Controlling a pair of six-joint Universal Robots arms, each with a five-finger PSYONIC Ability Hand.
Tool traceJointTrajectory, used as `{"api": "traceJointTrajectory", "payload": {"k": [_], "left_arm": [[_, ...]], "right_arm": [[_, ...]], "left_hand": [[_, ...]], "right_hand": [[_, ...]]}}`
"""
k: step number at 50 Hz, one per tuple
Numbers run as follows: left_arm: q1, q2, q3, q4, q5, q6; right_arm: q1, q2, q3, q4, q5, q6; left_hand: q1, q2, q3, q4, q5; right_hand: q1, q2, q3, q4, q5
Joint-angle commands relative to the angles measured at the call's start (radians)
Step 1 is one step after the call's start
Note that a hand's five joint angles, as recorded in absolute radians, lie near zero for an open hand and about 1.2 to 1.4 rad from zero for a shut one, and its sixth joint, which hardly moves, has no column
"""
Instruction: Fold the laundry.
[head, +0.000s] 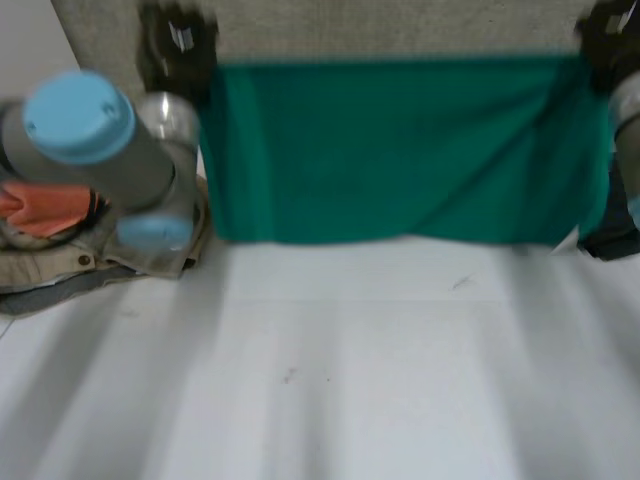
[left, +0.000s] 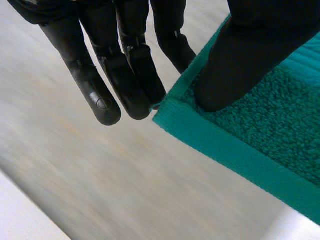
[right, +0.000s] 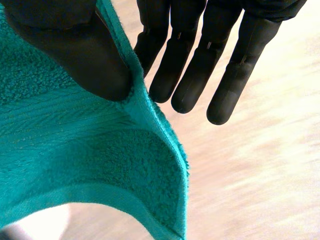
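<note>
Both hands are on the green towel (head: 400, 150), one per top corner, so it's hanging like a banner over the far side of the bench (head: 350, 380). The left hand (left: 125, 75) has its corner pinched, with its thumb (left: 235, 65) on the terry face and straight fingers behind the hem. The right hand (right: 190, 75) mirrors that on the other corner, thumb pressed into the cloth and fingers backing it. So both are properly gripping the towel, not just resting on it.

The bit that matters for the next move, imo: the towel's long axis runs side to side, straight from one hand to the other, and the short sides drop down from each hand. The top edge looks level and fairly taut. The bottom edge hangs free, pointing down at the bench, and I can't tell if it touches.

Neither hand is nearer than the other, since each has its own corner. My guess is that laying it down or folding it needs both arms moving together, or it goes skewed.

Over by the left arm (head: 100, 140) there's a heap of other clothes (head: 50, 230), beige and orange, waiting its turn.
</note>
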Motion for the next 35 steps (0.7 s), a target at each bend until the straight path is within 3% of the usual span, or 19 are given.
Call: {"api": "traceJointTrajectory", "payload": {"k": [1,4,13,19,26,33,35], "left_arm": [[-0.003,0.07,0.143,0.1,-0.018,-0.029],[-0.006,0.082,0.085,0.088,-0.018,-0.047],[0.002,0.179,-0.351,0.088,-0.005,-0.109],[-0.001,0.179,-0.569,0.096,0.001,-0.12],[0.005,0.179,-0.708,0.116,0.031,-0.149],[0.022,0.226,-0.779,0.126,0.033,-0.156],[0.022,0.238,-0.793,0.134,0.033,-0.156]], "right_arm": [[0.001,-0.019,0.008,-0.197,-0.023,0.035],[0.016,-0.019,0.031,-0.114,-0.027,0.038],[0.05,-0.019,0.172,0.185,-0.081,0.071],[0.039,0.001,0.314,0.349,-0.144,0.176],[-0.054,0.108,0.373,0.36,-0.233,0.365],[-0.155,0.112,0.405,0.36,-0.305,0.525],[-0.183,0.108,0.413,0.362,-0.322,0.572]], "left_hand": [[0.245,0.197,0.202,0.194,0.242],[0.245,0.197,0.202,0.194,0.242],[0.245,0.197,0.202,0.194,0.242],[0.245,0.197,0.202,0.194,0.242],[0.245,0.197,0.202,0.194,0.242],[0.245,0.197,0.202,0.194,0.242],[0.245,0.197,0.202,0.194,0.242]], "right_hand": [[0.275,0.204,0.2,0.196,0.236],[0.275,0.204,0.2,0.196,0.236],[0.275,0.204,0.2,0.196,0.236],[0.275,0.204,0.2,0.196,0.236],[0.275,0.204,0.2,0.196,0.236],[0.268,0.197,0.192,0.188,0.228],[0.112,0.041,0.037,0.033,0.073]]}}
